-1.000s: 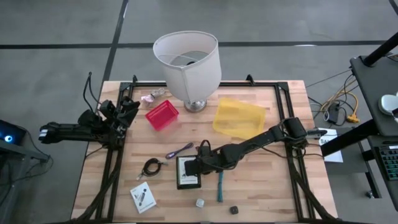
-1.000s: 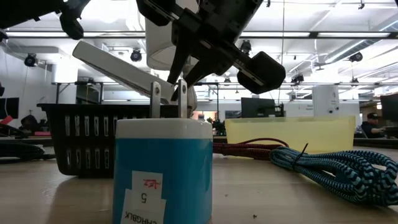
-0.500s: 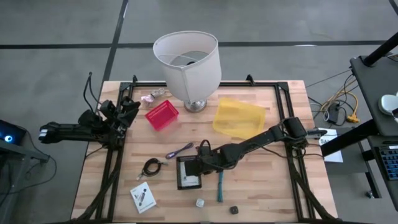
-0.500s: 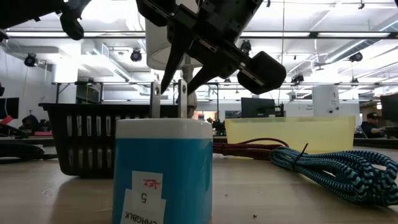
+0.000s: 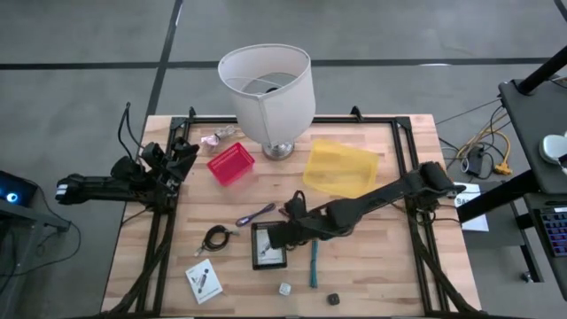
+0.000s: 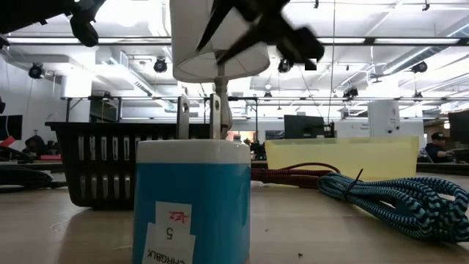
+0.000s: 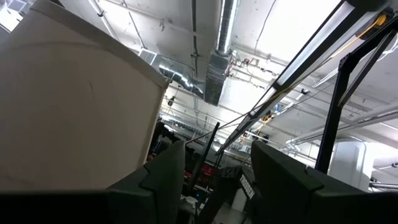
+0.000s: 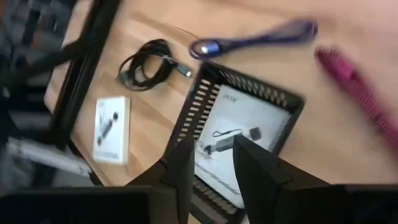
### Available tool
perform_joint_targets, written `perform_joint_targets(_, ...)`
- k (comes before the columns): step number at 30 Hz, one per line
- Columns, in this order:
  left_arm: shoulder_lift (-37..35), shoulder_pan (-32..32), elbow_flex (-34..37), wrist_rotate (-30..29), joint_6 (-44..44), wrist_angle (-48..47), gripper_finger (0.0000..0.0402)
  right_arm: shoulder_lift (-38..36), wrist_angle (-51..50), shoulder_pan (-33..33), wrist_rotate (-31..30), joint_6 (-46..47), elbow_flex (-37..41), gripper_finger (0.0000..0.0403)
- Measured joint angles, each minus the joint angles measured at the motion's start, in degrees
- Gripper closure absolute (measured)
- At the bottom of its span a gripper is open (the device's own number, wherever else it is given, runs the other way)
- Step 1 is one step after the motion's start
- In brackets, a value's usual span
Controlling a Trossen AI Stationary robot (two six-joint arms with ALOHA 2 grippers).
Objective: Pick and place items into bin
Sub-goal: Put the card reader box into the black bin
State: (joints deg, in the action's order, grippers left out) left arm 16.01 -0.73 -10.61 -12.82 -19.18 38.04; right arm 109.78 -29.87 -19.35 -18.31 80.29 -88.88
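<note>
Right end effector [image 5: 285, 232] has lifted off the black slotted plastic bin [image 5: 268, 245], fingers apart and empty; one white printed card [image 8: 239, 134] lies inside. Outside on the wooden surface [image 5: 381, 266]: boxed card [image 5: 203, 281], black coiled cable [image 5: 215, 237], teal cable [image 5: 313, 264], purple strip [image 5: 256, 213], cubes. Left end effector [image 5: 182, 159] parked at edge, fingers apart.

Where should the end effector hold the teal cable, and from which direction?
Grip the teal cable at its middle, from straight above. It lies flat and thin, its long sides are free, and the fingers can close across its narrow width.
</note>
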Motion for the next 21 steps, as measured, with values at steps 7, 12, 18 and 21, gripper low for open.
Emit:
perform_joint_targets(7,0.1,0.0,0.0,0.0,0.0,0.0,0.0233,-9.1,-0.1,-1.4,-5.6,-26.1,0.4,0.0321)
perform_joint_targets(12,0.5,0.0,0.0,0.0,-0.1,-2.2,0.0233,-15.6,0.0,1.8,-5.2,-37.4,0.9,0.0334)
perform_joint_targets(18,1.5,0.0,0.0,0.0,-10.3,-5.9,0.0233,-24.9,-1.1,4.6,-2.2,-53.5,3.6,0.0345)
perform_joint_targets(21,2.4,0.0,0.0,0.3,-21.9,-8.5,0.0233,-30.6,-3.4,6.2,-2.7,-56.5,7.3,0.0347)
